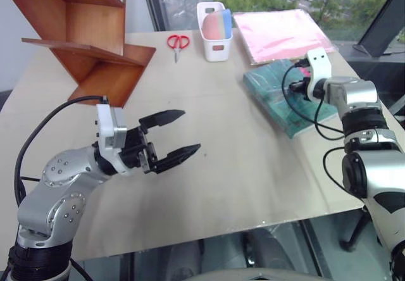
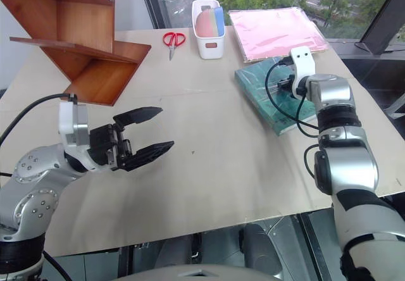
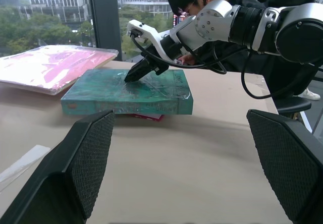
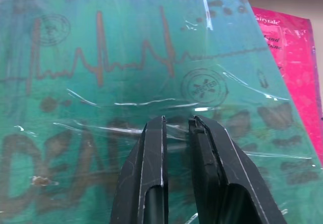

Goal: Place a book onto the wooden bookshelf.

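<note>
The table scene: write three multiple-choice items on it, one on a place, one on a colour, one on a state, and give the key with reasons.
1. Where does the green book lie?
A. On the table, partly over a pink book
B. On the wooden shelf
C. Inside the white bin

2. What colour are the handles of the scissors?
A. Blue
B. Red
C. Black

3. How do the fingers of the right end effector stand?
A. Spread wide over the shelf
B. Closed around the scissors
C. Shut, tips against the book's cover

Key:
1. A, since the left wrist view shows the book flat on the table with pink poking out from under it.
2. B, since the handles show red beside the bin.
3. C, since the right wrist view shows the fingers nearly together on the green cover.
</note>
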`<control>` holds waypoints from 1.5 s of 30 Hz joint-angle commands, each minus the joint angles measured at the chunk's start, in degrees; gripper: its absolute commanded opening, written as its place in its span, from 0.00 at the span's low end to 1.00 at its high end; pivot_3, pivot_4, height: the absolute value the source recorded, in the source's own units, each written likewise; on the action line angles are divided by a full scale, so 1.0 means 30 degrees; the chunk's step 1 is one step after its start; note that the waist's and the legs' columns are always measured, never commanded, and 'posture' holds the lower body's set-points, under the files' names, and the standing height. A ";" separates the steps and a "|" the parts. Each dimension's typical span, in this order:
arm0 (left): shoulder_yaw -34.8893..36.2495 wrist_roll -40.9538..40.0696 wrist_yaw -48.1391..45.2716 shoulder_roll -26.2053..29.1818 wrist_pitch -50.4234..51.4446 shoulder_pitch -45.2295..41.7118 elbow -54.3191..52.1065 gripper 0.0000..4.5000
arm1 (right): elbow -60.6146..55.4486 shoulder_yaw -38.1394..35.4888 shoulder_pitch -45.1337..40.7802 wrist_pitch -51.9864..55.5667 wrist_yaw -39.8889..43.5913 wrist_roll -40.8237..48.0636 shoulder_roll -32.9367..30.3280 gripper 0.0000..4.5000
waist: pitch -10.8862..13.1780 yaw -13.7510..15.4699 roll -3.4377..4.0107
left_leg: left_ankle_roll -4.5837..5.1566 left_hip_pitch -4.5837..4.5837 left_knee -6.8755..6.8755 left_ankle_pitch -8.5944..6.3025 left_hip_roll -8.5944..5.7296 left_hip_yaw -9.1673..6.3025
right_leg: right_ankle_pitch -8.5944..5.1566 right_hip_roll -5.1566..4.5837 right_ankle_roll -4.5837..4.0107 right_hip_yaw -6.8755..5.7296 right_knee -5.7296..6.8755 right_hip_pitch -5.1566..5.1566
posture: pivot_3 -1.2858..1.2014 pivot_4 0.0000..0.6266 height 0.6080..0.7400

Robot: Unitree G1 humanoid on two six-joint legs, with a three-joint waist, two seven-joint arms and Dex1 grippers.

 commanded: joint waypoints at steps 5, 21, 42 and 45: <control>0.0225 -0.0236 0.0087 -0.0100 -0.0202 -0.0093 -0.0520 1.00 | -0.3633 -0.1306 0.1781 0.0752 -0.0025 0.1526 -0.0275 0.17 | 0.0010 0.0078 0.0014 | 0.0000 -0.0016 -0.0001 0.0000 -0.0001 -0.0001 | 0.0000 -0.0003 0.0001 -0.0004 -0.0006 -0.0004 | 0.52 0.24 1.00; -0.0356 0.0201 0.0147 -0.0460 -0.0319 -0.0845 0.0045 1.00 | 0.9151 -0.7357 -0.4967 -0.2530 -0.6784 0.3580 -0.4911 0.17 | 0.0151 0.0420 0.0187 | 0.0001 -0.0071 -0.0068 0.0000 -0.0023 0.0048 | -0.0005 -0.0013 -0.0007 0.0046 -0.0071 -0.0079 | 0.52 0.24 1.00; 0.0976 -0.0470 0.0954 0.0047 0.0014 0.0601 -0.1280 1.00 | 0.9913 -0.8869 -0.2952 -0.2311 -0.8167 0.3847 -0.3082 0.17 | 0.0167 0.0416 0.0205 | 0.0001 -0.0040 -0.0083 0.0000 -0.0017 0.0121 | -0.0002 -0.0013 -0.0001 0.0104 -0.0055 -0.0097 | 0.52 0.24 1.00; 0.0938 -0.0455 0.0996 0.0014 0.0001 0.0633 -0.1297 1.00 | 0.9918 -0.8727 -0.2870 -0.2158 -0.7996 0.3685 -0.2932 0.17 | 0.0167 0.0410 0.0203 | 0.0001 -0.0037 -0.0084 0.0000 -0.0015 0.0120 | -0.0002 -0.0012 -0.0001 0.0103 -0.0053 -0.0096 | 0.52 0.24 1.00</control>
